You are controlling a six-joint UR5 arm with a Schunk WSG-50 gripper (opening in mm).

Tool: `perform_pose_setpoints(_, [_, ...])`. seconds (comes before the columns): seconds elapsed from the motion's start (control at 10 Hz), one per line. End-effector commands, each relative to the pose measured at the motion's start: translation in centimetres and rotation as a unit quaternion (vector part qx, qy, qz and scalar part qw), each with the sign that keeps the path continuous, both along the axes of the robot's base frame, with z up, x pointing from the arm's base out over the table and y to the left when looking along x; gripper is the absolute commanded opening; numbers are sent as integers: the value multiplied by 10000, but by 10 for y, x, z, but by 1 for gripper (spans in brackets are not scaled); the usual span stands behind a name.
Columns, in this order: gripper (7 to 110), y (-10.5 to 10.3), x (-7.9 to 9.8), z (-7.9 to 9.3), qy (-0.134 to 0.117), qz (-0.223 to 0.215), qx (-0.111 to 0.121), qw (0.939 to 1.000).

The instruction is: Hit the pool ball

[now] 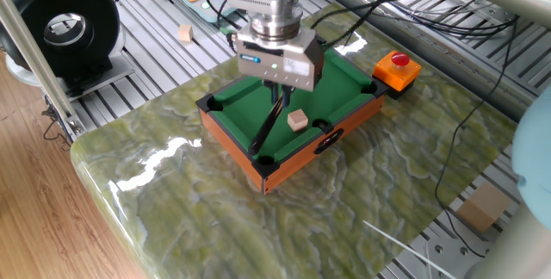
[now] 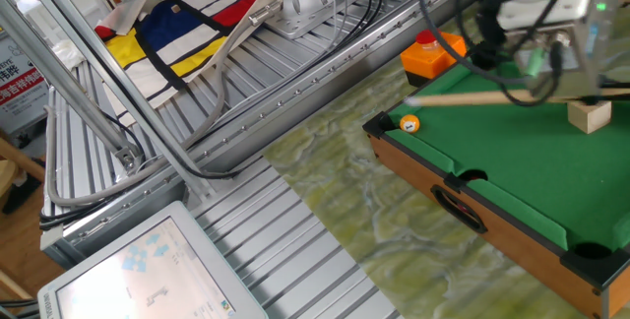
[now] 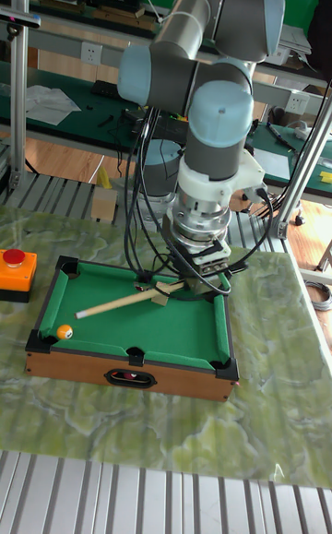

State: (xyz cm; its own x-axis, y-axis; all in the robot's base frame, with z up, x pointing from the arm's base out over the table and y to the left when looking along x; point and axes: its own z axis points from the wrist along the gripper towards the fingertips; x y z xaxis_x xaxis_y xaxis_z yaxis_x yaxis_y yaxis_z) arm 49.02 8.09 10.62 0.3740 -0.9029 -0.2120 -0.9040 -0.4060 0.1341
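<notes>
One fixed view: the gripper (image 1: 277, 92) hangs over the small green-felt pool table (image 1: 344, 72), fingers pinching a thin wooden cue stick (image 1: 267, 128).

Other fixed view: the tiny glossy orange-yellow pool ball (image 2: 409, 123) lies near the table's corner pocket, apart from the cue.

Tall fixed view: the ball (image 3: 65, 332) sits beyond the cue tip.

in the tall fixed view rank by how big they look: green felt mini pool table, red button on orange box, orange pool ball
1. Green felt mini pool table
2. Red button on orange box
3. Orange pool ball, clearly the smallest
</notes>
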Motion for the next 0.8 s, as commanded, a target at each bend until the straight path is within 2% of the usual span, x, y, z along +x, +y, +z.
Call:
perform_pose_setpoints(0.0, [7, 27, -14, 9, 305, -178, 535, 9979])
perform_pose_setpoints(0.1, [7, 31, -15, 12, 336, -169, 618, 9974])
perform_pose_setpoints(0.4, [7, 25, -14, 18, 350, -90, 597, 9976])
perform_pose_setpoints(0.7, [7, 18, -10, 16, 277, -48, 497, 9984])
